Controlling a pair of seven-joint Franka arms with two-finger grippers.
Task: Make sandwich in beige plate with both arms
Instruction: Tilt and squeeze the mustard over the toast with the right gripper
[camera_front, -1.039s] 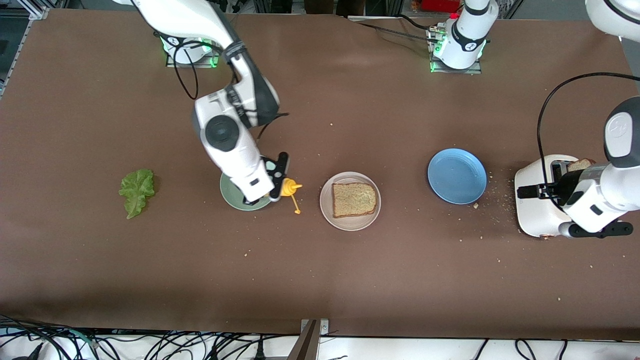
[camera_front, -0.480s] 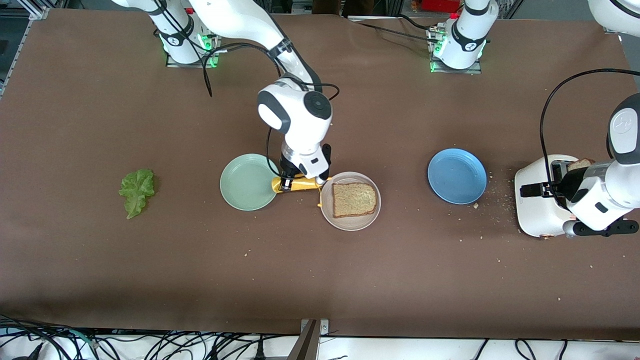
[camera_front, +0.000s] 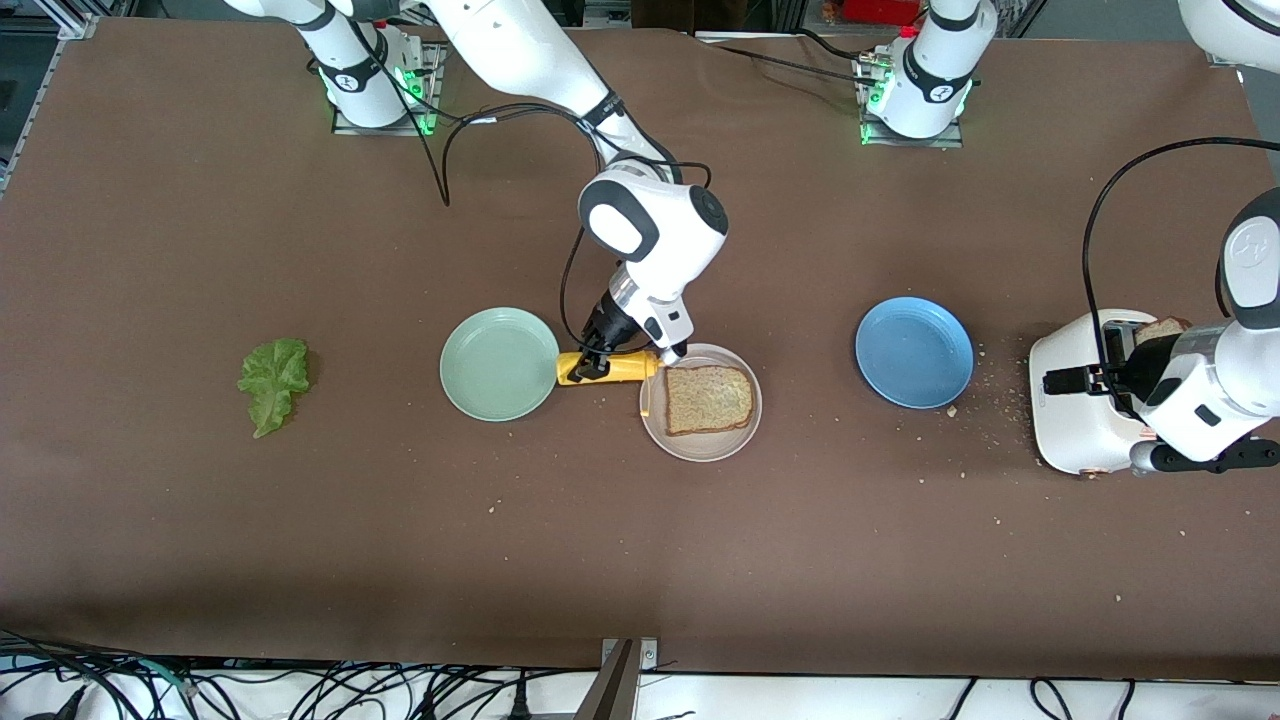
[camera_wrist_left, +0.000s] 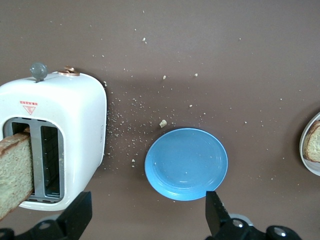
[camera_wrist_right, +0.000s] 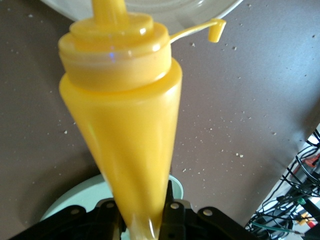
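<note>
**Right gripper tips mustard bottle toward the bread**

Right gripper (camera_front: 592, 362) clamps the base of a yellow squeeze bottle (camera_front: 608, 368), which lies tilted almost flat over the gap between the green plate (camera_front: 497, 363) and the beige plate (camera_front: 700, 440). Its nozzle points at the beige plate's rim, and the loose cap (camera_front: 645, 409) dangles on its strap beside that rim.

Nearest the front camera among the task's things is the beige plate in the middle of the table, carrying one slice of bread (camera_front: 708, 399). The lettuce leaf (camera_front: 273, 383) lies flat on the table, well apart, toward the right arm's end. Toward the left arm's end sit the blue plate (camera_front: 913, 351) and then the white toaster (camera_front: 1078, 400), with a second slice (camera_front: 1160, 328) standing in a slot.

The step in hand looks like putting sauce on the bread. To do it well, the nozzle should sit over the slice rather than the rim, and the squeeze should be gentle, since the grip is low on the soft body.

The right arm reaches from its base diagonally to mid-table, wrist bent down and angled toward the plate. The left arm waits, elbow high, its left gripper (camera_wrist_left: 150, 222) spread wide and empty beside the toaster, over the table between toaster and blue plate.
</note>
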